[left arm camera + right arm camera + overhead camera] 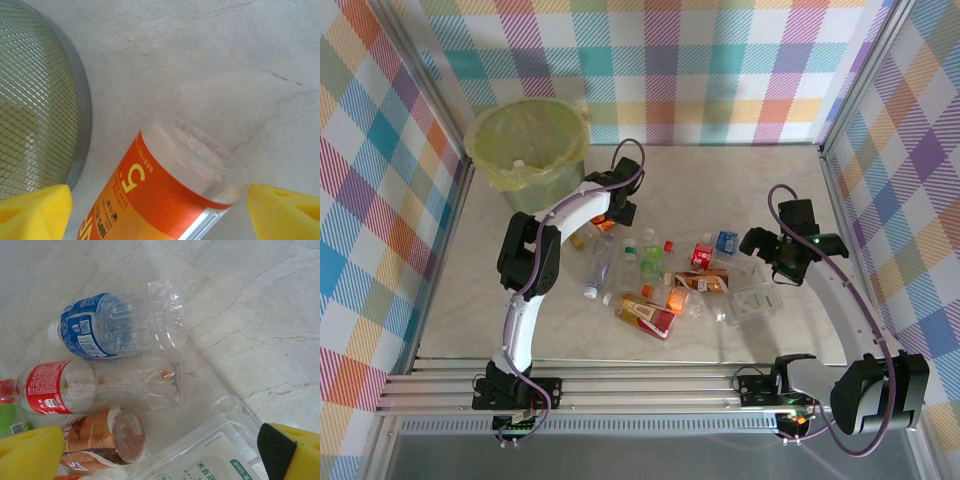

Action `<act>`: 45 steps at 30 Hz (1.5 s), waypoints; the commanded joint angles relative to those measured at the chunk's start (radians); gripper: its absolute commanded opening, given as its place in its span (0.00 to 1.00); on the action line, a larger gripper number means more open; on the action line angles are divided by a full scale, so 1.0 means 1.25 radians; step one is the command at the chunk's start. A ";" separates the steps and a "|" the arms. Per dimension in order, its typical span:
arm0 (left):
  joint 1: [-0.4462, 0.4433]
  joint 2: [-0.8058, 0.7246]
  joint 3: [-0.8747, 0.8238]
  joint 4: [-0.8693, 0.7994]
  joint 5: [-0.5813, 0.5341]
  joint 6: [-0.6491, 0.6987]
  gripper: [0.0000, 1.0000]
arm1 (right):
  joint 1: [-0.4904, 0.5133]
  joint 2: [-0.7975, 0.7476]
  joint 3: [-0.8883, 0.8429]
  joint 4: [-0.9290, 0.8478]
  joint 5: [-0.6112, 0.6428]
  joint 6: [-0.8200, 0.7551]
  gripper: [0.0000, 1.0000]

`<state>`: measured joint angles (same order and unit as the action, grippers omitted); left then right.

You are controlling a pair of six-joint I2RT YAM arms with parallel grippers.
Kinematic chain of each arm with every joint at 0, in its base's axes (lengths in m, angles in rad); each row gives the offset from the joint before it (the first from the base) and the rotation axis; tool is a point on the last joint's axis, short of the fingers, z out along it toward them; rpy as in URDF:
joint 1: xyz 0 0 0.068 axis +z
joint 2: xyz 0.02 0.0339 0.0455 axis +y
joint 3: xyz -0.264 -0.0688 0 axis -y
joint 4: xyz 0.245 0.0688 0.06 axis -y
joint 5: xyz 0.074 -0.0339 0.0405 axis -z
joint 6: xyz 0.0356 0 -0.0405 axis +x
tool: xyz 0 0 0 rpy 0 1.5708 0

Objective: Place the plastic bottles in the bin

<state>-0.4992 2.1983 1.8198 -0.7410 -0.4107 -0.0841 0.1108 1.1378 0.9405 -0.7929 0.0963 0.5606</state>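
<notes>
We seem to be at the pick of the orange bottle (150,185), which sits just beside the bin (35,100) between the parted fingers (35,212) of the left claw (157,200), not yet clamped, so next we think the claw must close and lift it over the rim.

Yellow-green bag (525,135) in the bin (535,196); orange-labelled bottle (150,200), blue-labelled bottle (115,325), red-labelled bottle (100,387); pastel plaid walls (720,70); pale veined table (720,170)

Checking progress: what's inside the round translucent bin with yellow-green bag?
Inside the round bag-lined bin: one small whitish spot, perhaps a bottle cap. Crumpled bag folds and the near rim hide the rest.
</notes>
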 commanded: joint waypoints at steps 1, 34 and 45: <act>0.010 0.004 -0.011 -0.030 -0.011 0.011 0.90 | -0.004 0.006 -0.012 0.008 -0.001 -0.001 1.00; 0.001 0.029 0.183 -0.045 0.009 0.042 0.61 | -0.003 0.009 -0.001 0.011 0.009 -0.003 1.00; -0.049 -0.034 0.375 -0.075 0.078 0.062 0.60 | -0.004 0.001 0.013 0.016 0.028 0.000 1.00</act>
<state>-0.5388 2.2459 2.2173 -0.8024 -0.3515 -0.0280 0.1108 1.1568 0.9352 -0.7849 0.1123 0.5606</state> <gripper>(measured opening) 0.605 0.997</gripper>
